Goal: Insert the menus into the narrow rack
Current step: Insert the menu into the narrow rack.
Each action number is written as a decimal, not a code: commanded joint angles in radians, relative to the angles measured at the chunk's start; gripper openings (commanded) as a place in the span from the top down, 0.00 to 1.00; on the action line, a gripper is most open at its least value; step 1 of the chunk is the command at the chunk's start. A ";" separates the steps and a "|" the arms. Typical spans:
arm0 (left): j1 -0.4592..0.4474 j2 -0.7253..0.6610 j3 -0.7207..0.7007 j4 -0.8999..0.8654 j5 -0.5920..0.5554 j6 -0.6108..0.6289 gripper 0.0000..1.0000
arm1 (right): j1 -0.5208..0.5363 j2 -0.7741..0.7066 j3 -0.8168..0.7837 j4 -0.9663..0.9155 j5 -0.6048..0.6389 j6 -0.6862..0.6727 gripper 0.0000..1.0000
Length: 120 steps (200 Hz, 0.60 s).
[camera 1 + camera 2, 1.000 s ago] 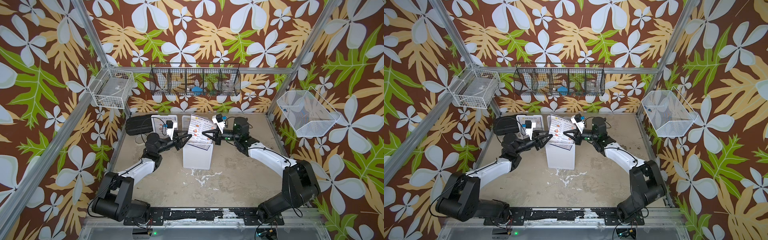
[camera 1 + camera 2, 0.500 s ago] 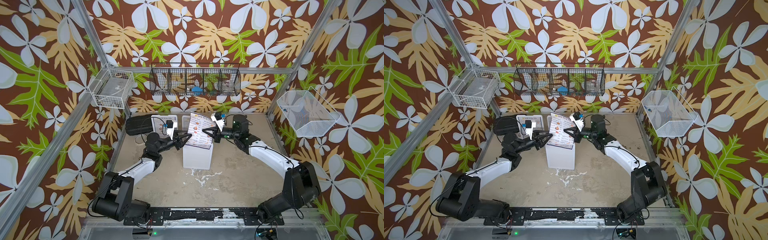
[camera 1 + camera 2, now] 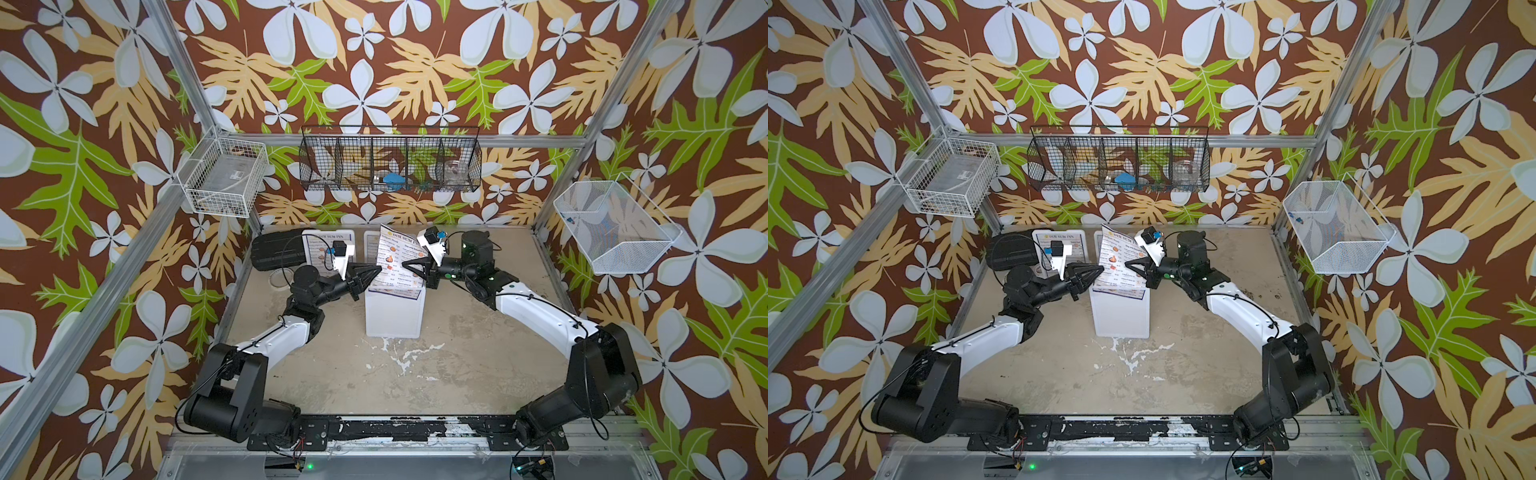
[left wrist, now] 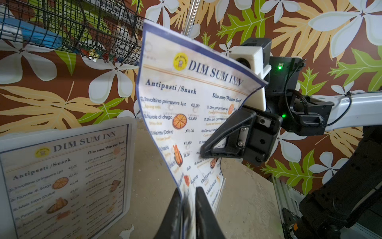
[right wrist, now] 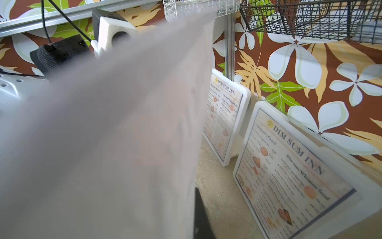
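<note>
You've got the menu standing on end right over the white rack, long axis near vertical, a bit curled, bottom edge at the rack's top. Your left gripper is pinched on its left edge and your right gripper is clamped on the opposite edge, so neither's nearer. I'd guess it just needs to go straight down.

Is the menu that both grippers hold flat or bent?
Bent. In the left wrist view the menu curves and twists between the left gripper and the right gripper; its blue border runs curved, not straight.
</note>
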 commanded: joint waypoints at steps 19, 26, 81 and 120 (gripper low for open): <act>0.000 -0.008 -0.021 0.028 0.013 -0.001 0.98 | -0.001 -0.026 -0.020 0.118 -0.057 0.072 0.80; 0.000 -0.012 -0.029 0.033 0.011 -0.001 0.99 | -0.005 -0.027 -0.028 0.143 -0.067 0.093 0.78; 0.000 -0.048 -0.081 0.037 -0.019 0.010 1.00 | -0.048 -0.026 -0.080 0.333 -0.165 0.250 0.82; 0.000 -0.052 -0.075 0.030 -0.022 0.009 0.89 | -0.039 -0.015 -0.076 0.318 -0.181 0.238 0.98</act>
